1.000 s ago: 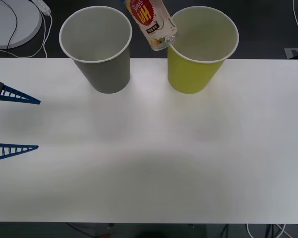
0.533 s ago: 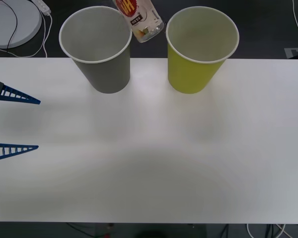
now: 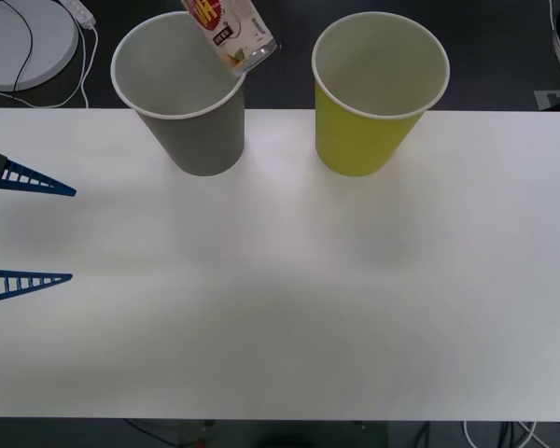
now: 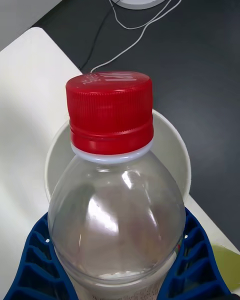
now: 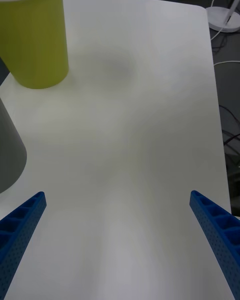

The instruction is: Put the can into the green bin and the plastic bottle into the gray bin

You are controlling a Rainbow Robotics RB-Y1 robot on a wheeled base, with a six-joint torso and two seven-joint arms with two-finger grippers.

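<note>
Our right tool (image 4: 120, 275) pinches the plastic bottle (image 3: 227, 33) between its blue fingers (image 4: 35, 260), holding it tilted in the air above the right rim of the gray bin (image 3: 191, 112) at the far side of the table (image 3: 280, 299). We judge the bottle's lower end should sit over the middle of the gray opening before the fingers spread, since it now hangs close to the rim and could clip it or tip the bin. Well clear to the right stands the green bin (image 3: 373, 131). Our left tool (image 3: 28, 229) waits spread wide at the left edge, above bare table, leaving ample room between.
</note>
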